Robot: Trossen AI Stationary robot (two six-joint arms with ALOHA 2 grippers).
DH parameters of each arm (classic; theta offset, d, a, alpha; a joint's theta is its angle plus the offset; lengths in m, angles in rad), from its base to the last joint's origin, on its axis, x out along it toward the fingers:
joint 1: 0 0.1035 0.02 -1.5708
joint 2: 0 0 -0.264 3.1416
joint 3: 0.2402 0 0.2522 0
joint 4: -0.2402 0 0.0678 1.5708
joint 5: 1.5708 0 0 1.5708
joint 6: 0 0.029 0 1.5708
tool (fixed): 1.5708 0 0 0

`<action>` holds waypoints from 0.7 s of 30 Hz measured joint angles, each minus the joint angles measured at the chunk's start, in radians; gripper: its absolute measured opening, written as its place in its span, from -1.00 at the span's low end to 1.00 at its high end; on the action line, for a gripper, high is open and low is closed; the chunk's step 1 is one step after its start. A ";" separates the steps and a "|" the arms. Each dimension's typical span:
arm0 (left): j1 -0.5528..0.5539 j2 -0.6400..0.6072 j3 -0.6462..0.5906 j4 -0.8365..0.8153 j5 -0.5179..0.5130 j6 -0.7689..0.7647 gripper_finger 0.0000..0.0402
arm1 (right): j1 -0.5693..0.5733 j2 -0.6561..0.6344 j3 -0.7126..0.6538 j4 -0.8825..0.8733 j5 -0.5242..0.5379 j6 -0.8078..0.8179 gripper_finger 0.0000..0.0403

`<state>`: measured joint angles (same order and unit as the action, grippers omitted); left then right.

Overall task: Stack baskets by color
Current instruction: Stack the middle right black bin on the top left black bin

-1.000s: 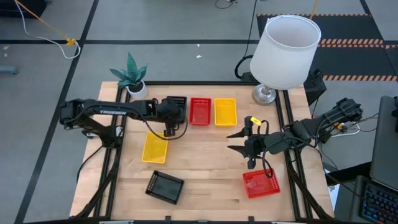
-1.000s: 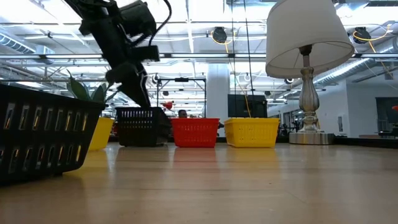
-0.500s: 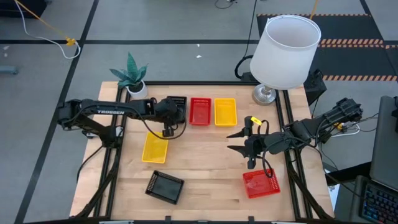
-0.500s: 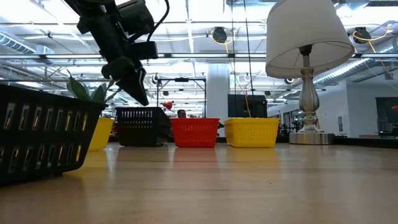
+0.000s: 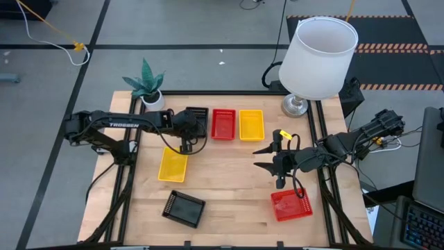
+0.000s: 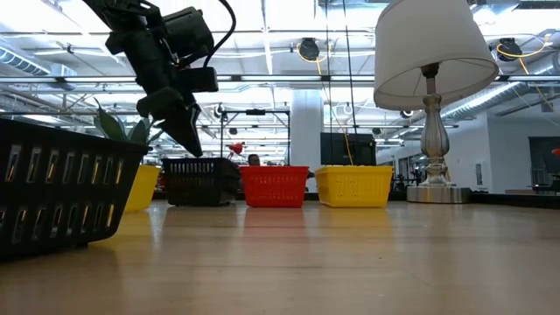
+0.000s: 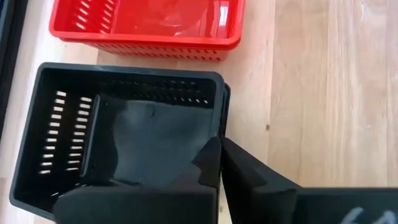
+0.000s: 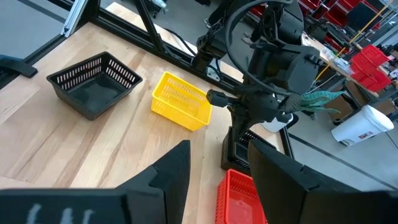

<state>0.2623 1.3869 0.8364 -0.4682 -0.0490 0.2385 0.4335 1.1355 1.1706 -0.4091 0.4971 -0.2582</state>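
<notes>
A black basket (image 5: pixel 197 119) stands at the left end of the far row. Beside it are a red basket (image 5: pixel 223 123) and a yellow basket (image 5: pixel 251 124). My left gripper (image 5: pixel 184 145) is shut, with its tips at the black basket's near short wall (image 7: pixel 219 118); in the low view they (image 6: pixel 194 149) end just above that rim. A second yellow basket (image 5: pixel 173 164) and a second black basket (image 5: pixel 184 208) sit nearer. My right gripper (image 5: pixel 263 158) hangs open in the air, above and behind a red basket (image 5: pixel 291 204). My left gripper comes down slanting from the table's left, and its shut fingertips (image 7: pixel 211 155) meet the rim of the black basket's near short wall (image 7: pixel 219 124). The fingers cover that spot. Whether they press on the rim or stop just short, I cannot tell. The basket stands flat on its bottom.
A white lamp (image 5: pixel 318 59) stands at the far right corner and a small potted plant (image 5: pixel 147 82) at the far left corner. Bare wood lies in the table's middle, between the far row and the near baskets.
My left gripper has shut its fingers, which stood open over the black basket a second ago. It has edged slightly toward the table's left and down. In the low view the black basket's top now sits a little lower than before.
</notes>
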 joint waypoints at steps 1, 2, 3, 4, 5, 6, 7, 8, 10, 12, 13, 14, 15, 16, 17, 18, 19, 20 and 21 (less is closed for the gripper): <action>0.000 0.000 0.000 0.000 0.000 -0.002 -0.96 | 0.000 0.000 0.000 0.000 0.000 0.000 -0.23; 0.000 0.000 0.000 0.001 0.001 -0.003 -0.98 | 0.000 0.000 0.000 0.000 0.000 0.000 -0.23; 0.000 0.000 0.000 0.001 0.006 -0.004 -0.98 | 0.000 0.000 0.000 0.000 0.000 0.000 -0.23; 0.000 0.000 0.000 0.001 0.009 -0.006 -0.98 | 0.000 0.000 0.000 0.000 0.000 0.000 -0.23; 0.000 0.000 0.000 0.002 0.016 -0.008 -0.98 | 0.000 0.000 0.000 0.000 0.000 0.000 -0.23; 0.000 0.000 0.000 0.002 0.023 -0.011 -0.96 | 0.000 0.000 0.000 0.000 0.000 0.000 -0.23; 0.000 0.000 0.000 0.002 0.024 -0.015 -0.94 | 0.000 0.000 0.000 0.000 0.000 0.000 -0.23; 0.000 0.000 0.000 0.002 0.024 -0.018 -0.92 | 0.000 0.000 0.000 0.000 0.000 0.000 -0.23; 0.002 0.000 0.000 0.002 0.024 -0.024 -0.88 | 0.000 0.000 0.000 0.000 0.000 0.000 -0.23; 0.008 0.000 0.000 0.002 0.024 -0.024 -0.85 | 0.000 0.000 0.000 0.000 0.000 0.000 -0.23; 0.009 0.001 0.000 0.002 0.024 -0.025 -0.85 | 0.000 0.000 0.000 0.000 0.000 0.000 -0.23; 0.011 0.005 0.000 0.005 0.024 -0.025 -0.84 | 0.000 0.000 0.000 0.000 0.000 0.000 -0.23; 0.013 0.010 0.000 0.009 0.024 -0.029 -0.84 | 0.000 0.000 0.000 0.000 0.000 0.000 -0.23; 0.014 0.013 0.000 0.010 0.024 -0.035 -0.84 | 0.000 0.000 0.000 0.000 0.000 0.001 -0.23; 0.016 0.014 0.000 0.007 0.025 -0.039 -0.84 | 0.000 0.000 0.000 0.000 0.000 0.001 -0.23; 0.018 0.014 0.000 0.007 0.030 -0.039 -0.84 | 0.000 0.000 0.000 0.000 0.000 0.001 -0.23; 0.019 0.017 0.000 0.012 0.036 -0.039 -0.84 | 0.000 0.000 0.000 0.000 0.000 0.001 -0.23; 0.019 0.026 0.000 0.018 0.041 -0.038 -0.84 | 0.000 0.000 0.000 0.000 0.000 0.001 -0.23; 0.019 0.034 0.000 0.020 0.046 -0.036 -0.84 | 0.000 0.000 0.000 0.000 0.000 0.001 -0.23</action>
<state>0.2817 1.4207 0.8366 -0.4479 -0.0029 0.2028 0.4335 1.1355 1.1706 -0.4091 0.4969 -0.2569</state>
